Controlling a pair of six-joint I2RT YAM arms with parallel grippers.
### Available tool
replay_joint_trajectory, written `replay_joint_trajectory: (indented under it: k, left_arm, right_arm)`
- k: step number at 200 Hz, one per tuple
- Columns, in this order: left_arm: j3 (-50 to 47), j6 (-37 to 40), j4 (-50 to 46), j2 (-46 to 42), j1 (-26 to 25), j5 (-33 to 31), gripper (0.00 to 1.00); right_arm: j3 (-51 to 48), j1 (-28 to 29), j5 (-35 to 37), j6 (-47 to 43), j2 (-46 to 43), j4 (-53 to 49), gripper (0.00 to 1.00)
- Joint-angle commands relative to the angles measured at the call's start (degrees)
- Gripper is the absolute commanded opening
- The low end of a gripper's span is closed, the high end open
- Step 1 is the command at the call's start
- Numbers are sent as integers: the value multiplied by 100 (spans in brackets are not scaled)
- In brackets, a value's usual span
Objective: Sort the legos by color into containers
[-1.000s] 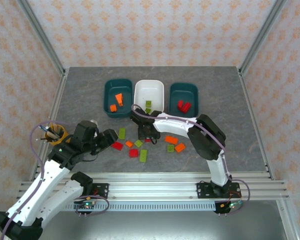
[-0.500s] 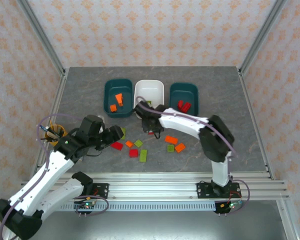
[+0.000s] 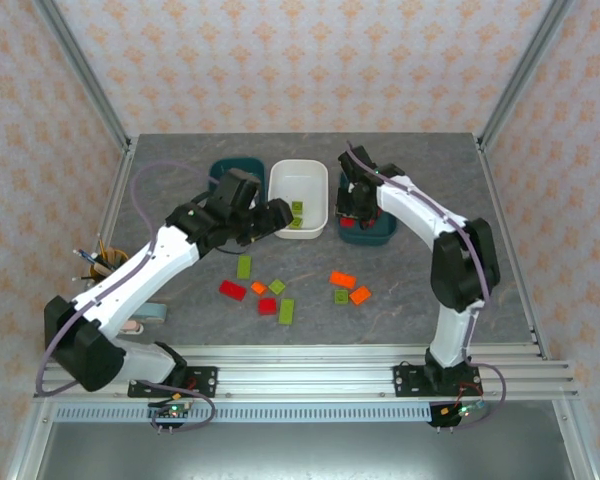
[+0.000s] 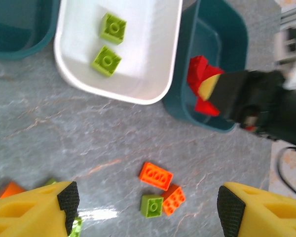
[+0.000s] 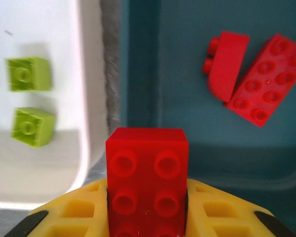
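Red lego clamped in right pincer, over teal bin, left pincer spread empty

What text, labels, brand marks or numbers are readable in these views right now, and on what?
None readable. Studs on the red brick in the right gripper show no legible mark; the white bin bears no label; the small circuit board below the rail is too small to read.

You see: two green legos in white bin; red legos in teal bin beside it; two orange legos, one green lego clustered on tabletop; your left hand fingers spread wide.
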Motion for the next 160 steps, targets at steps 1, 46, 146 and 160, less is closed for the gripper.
replay_joint_trajectory:
  k: [1, 46, 146, 160]
  left_arm:
    - [466, 112, 98, 241, -28, -156, 77]
    - [824, 160, -7, 541, -35, -167, 77]
    - [74, 110, -592, 85, -72, -508, 76]
    - [-86, -45, -983, -43, -72, -764, 74]
  right_arm:
    - [414, -216, -357, -304, 340, -356, 32]
    - [802, -449, -577, -317, 1004, -501, 34]
    - [1065, -489, -319, -396, 758, -709, 56]
    - [1061, -480, -227, -420, 421, -724, 56]
